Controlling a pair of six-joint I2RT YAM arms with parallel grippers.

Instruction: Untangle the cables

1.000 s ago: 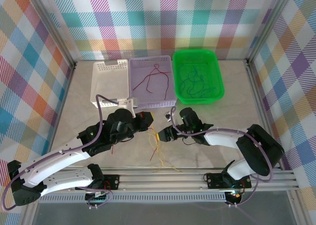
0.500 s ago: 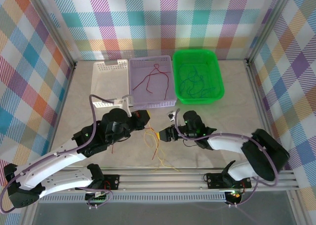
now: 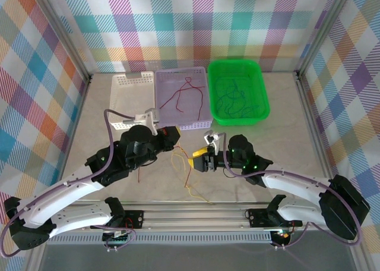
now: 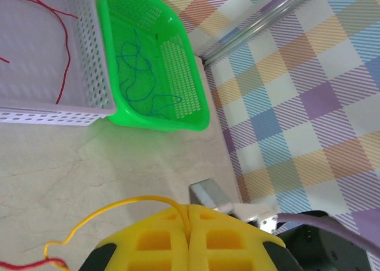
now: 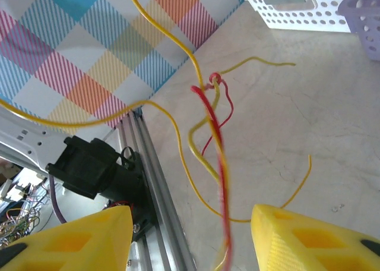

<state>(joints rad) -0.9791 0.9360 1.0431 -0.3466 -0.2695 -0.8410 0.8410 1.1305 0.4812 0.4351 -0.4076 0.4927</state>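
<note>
Cables [image 5: 219, 152] are hanging between the right end effector's [image 5: 191, 217] parted fingers; left end effector [image 4: 189, 210] is pinching a yellow strand [image 4: 136, 198]

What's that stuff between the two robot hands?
A loose tangle of thin yellow and red wires, seen in the top view between the left hand and the right hand. The right wrist view shows them twisted together.

Far, left and right walls [image 3: 178, 27]: multicolour plaid panels, no openings | Frame posts [image 3: 62, 36]: bare aluminium, slanting up from the far corners | Table top [image 3: 285, 140]: pale beige, marbled, matt | Near edge: aluminium rails [image 3: 196, 210], left to right | Light: even, soft shadows
</note>
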